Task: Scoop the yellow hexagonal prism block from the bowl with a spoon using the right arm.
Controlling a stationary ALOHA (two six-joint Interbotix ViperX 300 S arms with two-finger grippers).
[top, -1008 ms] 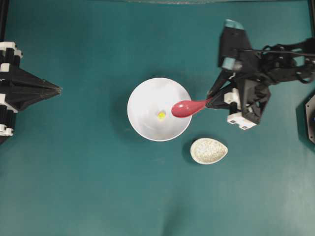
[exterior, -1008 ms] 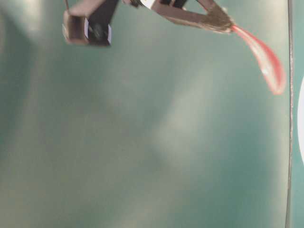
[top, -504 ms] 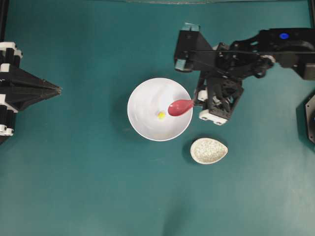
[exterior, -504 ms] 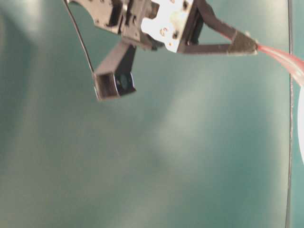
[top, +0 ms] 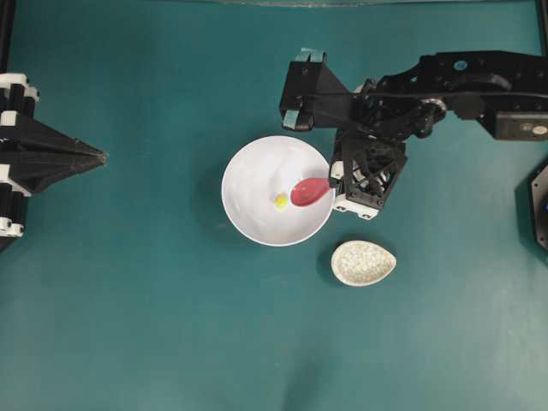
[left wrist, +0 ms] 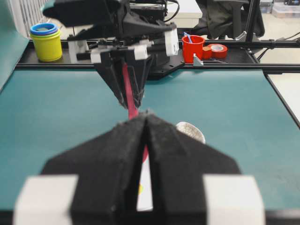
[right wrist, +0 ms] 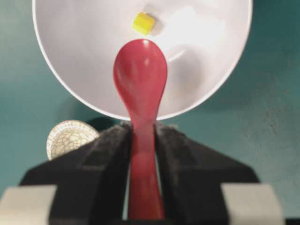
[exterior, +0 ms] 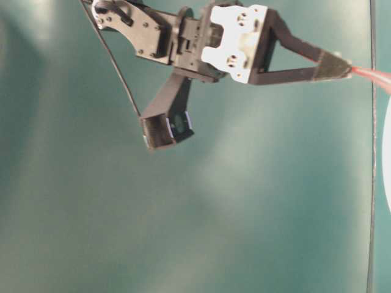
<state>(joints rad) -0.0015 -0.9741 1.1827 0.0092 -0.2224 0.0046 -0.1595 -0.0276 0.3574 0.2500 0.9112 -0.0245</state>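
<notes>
The white bowl [top: 253,180] sits mid-table with the tiny yellow hexagonal prism block [top: 280,200] on its floor. My right gripper [top: 333,181] hangs at the bowl's right rim, shut on the handle of the pinkish-red spoon [top: 309,192]. The spoon's head is over the bowl's inside, just right of the block. In the right wrist view the spoon [right wrist: 140,75] points at the block [right wrist: 143,23], a small gap short of it, inside the bowl [right wrist: 79,51]. My left gripper [top: 101,157] rests shut and empty at the far left.
A small speckled beige dish [top: 363,262] lies just below and right of the bowl, close under my right gripper. In the left wrist view, stacked yellow and blue cups [left wrist: 46,41], a red cup [left wrist: 193,47] and red tape [left wrist: 217,49] stand along the far frame.
My right arm has swung left, carrying the spoon head lower over the bowl's inside, nearer the block. The left arm has not moved.
</notes>
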